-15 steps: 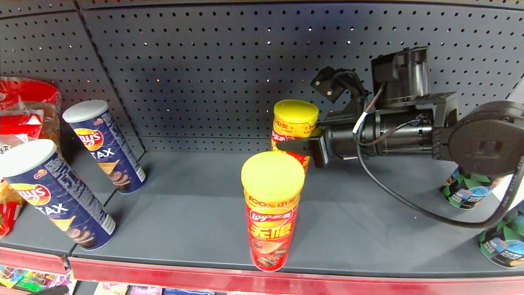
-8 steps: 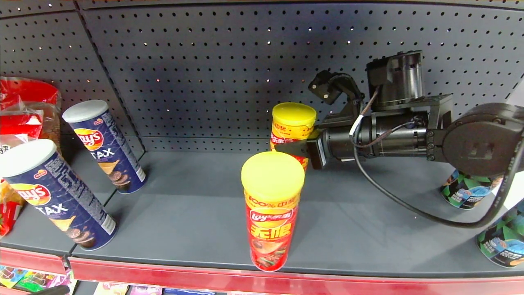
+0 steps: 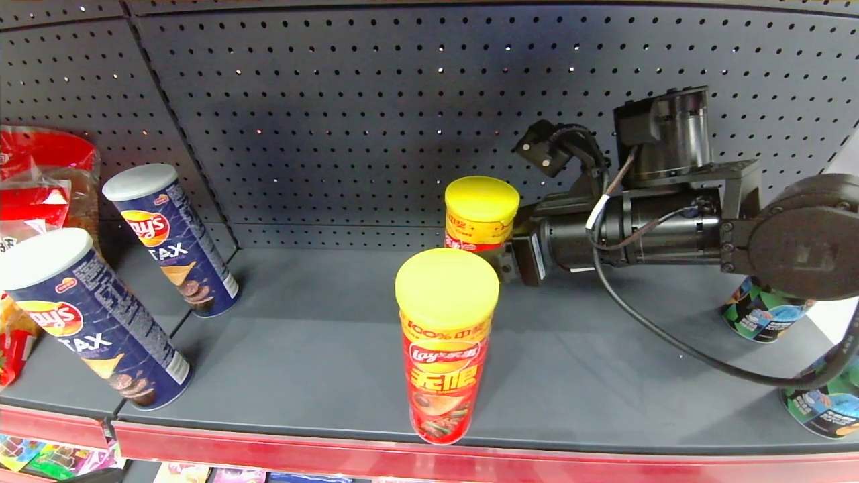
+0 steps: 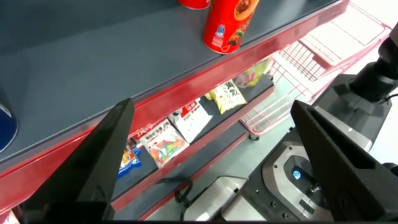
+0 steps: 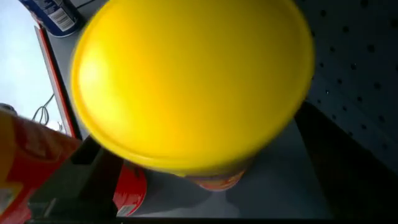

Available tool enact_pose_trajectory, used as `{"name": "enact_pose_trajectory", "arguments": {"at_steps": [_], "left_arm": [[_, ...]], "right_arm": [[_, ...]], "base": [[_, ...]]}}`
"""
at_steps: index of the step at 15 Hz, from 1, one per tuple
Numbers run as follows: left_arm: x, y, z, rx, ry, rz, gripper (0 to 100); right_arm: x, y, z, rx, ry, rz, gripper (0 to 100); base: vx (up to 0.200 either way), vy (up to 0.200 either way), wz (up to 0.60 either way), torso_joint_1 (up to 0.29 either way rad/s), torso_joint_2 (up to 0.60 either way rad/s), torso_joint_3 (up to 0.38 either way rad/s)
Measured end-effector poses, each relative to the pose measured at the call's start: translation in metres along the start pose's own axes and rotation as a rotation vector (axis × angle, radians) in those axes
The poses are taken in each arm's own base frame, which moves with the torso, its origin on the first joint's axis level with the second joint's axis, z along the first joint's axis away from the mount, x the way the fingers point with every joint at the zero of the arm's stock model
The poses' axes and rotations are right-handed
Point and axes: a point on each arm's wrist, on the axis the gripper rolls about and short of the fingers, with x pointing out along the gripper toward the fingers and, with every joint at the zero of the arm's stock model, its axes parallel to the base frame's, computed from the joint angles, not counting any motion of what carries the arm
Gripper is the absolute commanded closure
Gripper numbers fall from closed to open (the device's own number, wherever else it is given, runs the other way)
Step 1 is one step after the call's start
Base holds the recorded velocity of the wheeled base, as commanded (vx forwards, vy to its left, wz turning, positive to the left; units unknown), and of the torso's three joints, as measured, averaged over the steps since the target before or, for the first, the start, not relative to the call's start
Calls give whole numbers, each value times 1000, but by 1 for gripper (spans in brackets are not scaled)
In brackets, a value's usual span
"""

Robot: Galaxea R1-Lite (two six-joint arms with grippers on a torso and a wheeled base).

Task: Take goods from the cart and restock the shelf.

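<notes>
A red chips can with a yellow lid (image 3: pixel 482 213) stands upright near the back of the grey shelf (image 3: pixel 322 362). My right gripper (image 3: pixel 495 253) comes in from the right and is open around its lower body. In the right wrist view the lid (image 5: pixel 193 81) sits close below the camera, with a dark finger (image 5: pixel 59 190) beside the can. A second, matching can (image 3: pixel 446 342) stands free at the shelf's front edge, just in front of the back one. My left gripper (image 4: pixel 221 162) hangs open and empty below the shelf's red lip (image 4: pixel 186 93).
Two blue chips cans (image 3: pixel 171 238) (image 3: pixel 94 315) stand at the left, red snack bags (image 3: pixel 40 174) beyond them. Green-black cans (image 3: pixel 765 312) (image 3: pixel 822 396) stand at the right under my right arm. A pegboard wall (image 3: pixel 376 121) closes the back. A red cart (image 4: pixel 323 43) is beside the shelf.
My right gripper and the back can have come down towards the shelf board, and the can has straightened up. The front can has not moved.
</notes>
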Motion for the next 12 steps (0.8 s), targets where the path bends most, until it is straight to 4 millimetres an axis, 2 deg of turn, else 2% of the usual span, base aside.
{"name": "enact_pose_trajectory", "arguments": {"at_steps": [2, 5, 8, 12], "left_arm": [[4, 1, 1, -7, 23, 3, 0], [14, 3, 9, -20, 64, 12, 0], [28, 6, 19, -35, 122, 22, 0], [61, 14, 36, -53, 234, 34, 0]], "right_arm": [[-11, 4, -3, 8, 5, -6, 0], [-37, 15, -18, 30, 32, -31, 0], [-74, 31, -38, 40, 48, -54, 0], [-144, 59, -62, 15, -28, -74, 0]], "base": [[0, 0, 0, 0, 0, 0], [0, 0, 0, 0, 0, 0], [0, 0, 0, 0, 0, 0], [0, 0, 0, 0, 0, 0]]}}
